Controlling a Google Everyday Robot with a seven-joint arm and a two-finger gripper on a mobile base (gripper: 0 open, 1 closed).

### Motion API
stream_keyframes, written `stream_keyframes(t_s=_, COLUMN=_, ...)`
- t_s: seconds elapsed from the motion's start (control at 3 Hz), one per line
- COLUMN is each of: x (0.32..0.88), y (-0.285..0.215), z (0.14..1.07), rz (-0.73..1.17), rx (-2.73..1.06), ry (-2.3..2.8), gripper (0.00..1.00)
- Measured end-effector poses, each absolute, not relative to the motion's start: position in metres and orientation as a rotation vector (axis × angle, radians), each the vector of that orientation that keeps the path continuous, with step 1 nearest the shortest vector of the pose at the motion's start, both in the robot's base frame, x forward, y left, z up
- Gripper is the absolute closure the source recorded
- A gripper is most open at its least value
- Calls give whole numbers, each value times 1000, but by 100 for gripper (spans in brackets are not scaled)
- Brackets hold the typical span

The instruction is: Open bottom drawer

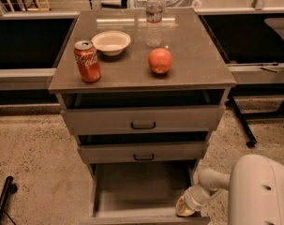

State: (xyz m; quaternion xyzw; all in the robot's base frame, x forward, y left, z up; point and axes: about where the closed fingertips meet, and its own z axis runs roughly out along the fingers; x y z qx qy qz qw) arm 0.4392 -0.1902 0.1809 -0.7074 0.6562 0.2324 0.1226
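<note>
The bottom drawer is the lowest of three grey drawers and stands pulled far out, its empty inside showing. Its front panel lies at the bottom edge of the view and its handle is out of sight. My gripper is at the drawer's front right corner, down at the front panel, on the end of the white arm. The middle drawer and top drawer are each pulled out a little, with black bar handles.
On the cabinet top stand a red cola can, a white bowl, a water bottle and an orange-red fruit. Black benches flank the cabinet. A black stand leg lies on the floor at left.
</note>
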Motion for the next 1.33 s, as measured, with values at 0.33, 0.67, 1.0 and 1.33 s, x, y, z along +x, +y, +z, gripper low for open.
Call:
stream_keyframes(t_s=0.33, x=431, y=-189, z=207, rz=630, rx=-2084, ry=1885, gripper=100)
stream_keyframes(t_s=0.67, x=435, y=-189, z=236, rz=516, rx=-2087, ry=1825, gripper=100)
stream_keyframes(t_s=1.0, x=449, y=-197, z=267, rz=406, rx=-2025, ry=1743, gripper=100)
stream_keyframes(t_s=1.33, x=446, y=-199, z=266, rz=407, rx=-2018, ry=1743, gripper=81)
